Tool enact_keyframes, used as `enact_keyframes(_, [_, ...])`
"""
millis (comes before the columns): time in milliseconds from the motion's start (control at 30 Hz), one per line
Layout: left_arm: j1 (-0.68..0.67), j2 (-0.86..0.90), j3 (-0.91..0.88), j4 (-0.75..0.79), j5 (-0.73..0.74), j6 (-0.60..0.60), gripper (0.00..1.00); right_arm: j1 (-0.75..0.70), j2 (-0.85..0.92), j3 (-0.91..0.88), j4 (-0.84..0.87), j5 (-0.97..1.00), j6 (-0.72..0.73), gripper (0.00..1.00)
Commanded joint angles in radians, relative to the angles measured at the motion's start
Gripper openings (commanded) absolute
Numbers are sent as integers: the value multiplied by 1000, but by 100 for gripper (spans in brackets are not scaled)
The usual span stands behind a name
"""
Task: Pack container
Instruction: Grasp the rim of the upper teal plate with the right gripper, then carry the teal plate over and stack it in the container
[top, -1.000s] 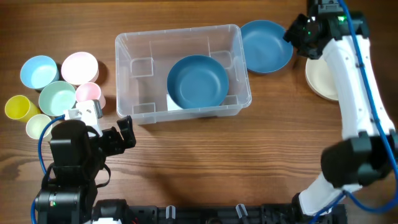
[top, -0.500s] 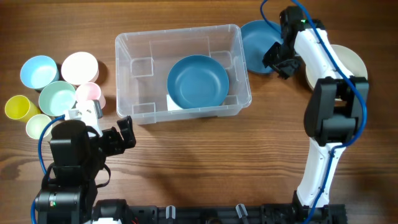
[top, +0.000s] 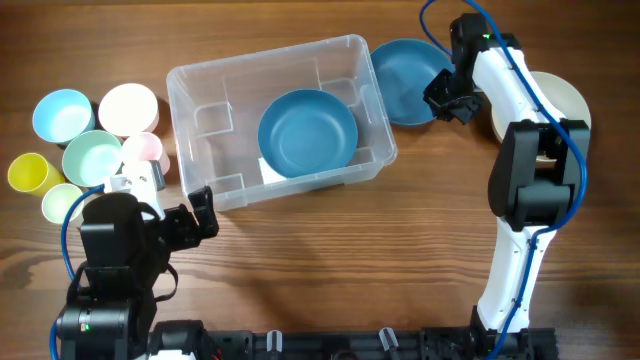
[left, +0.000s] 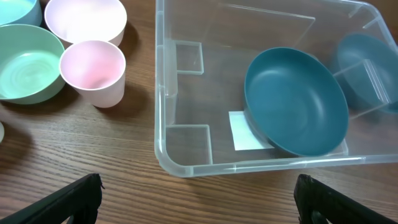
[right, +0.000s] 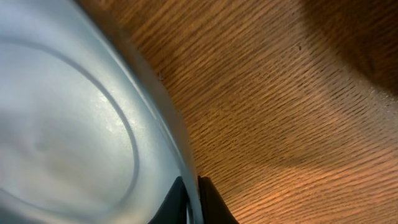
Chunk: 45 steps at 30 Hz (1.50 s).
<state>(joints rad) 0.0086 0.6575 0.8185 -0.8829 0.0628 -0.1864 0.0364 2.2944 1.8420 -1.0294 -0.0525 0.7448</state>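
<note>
The clear container sits skewed at the middle back of the table, with a blue bowl inside it. A blue plate lies against its right end. My right gripper is shut on the plate's right rim. In the right wrist view the fingers pinch the plate's edge. My left gripper is open and empty, in front of the container's left corner. The left wrist view shows the container, the bowl and my open jaws.
Left of the container stand a light blue bowl, a pale pink bowl, a green bowl, a pink cup, a yellow cup and a cream cup. A cream plate lies at the far right.
My right gripper came down onto the blue plate's rim and moved it left. The container slid left and turned askew. The left arm has not moved.
</note>
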Motion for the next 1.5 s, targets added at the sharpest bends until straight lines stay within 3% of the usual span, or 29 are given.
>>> enact_keyframes(0, [6, -2, 17, 3, 19, -9, 100, 9, 15, -5, -7, 5, -11, 4])
enact_keyframes(200, [6, -2, 17, 3, 19, -9, 100, 7, -44, 17, 33, 12, -12, 4])
enact_keyframes(433, [6, -2, 17, 3, 19, -9, 100, 20, -369, 97, 50, 133, -104, 4])
enact_keyframes(600, [6, -2, 17, 3, 19, -9, 100, 151, -571, 97, 8, 102, -268, 4])
enact_keyframes(700, [6, -2, 17, 3, 19, -9, 100, 276, -547, 95, -46, 28, -350, 4])
enact_keyframes(833, [6, -2, 17, 2, 19, -9, 100, 410, -453, 73, -66, 32, -340, 4])
enact_keyframes(1100, [6, -2, 17, 2, 19, -9, 100, 445, -180, 63, -105, -2, -323, 5])
enact_keyframes(1167, [6, -2, 17, 2, 19, -9, 100, 445, -181, 63, -95, -2, -324, 13])
enact_keyframes(1233, [6, -2, 17, 3, 19, -9, 100, 445, -181, 63, -93, -2, -323, 44])
enact_keyframes(1300, [6, -2, 17, 2, 19, -9, 100, 444, -184, 64, -92, -1, -323, 46])
enact_keyframes(1467, [6, -2, 17, 2, 19, -9, 100, 411, -291, 79, -87, 117, -238, 38])
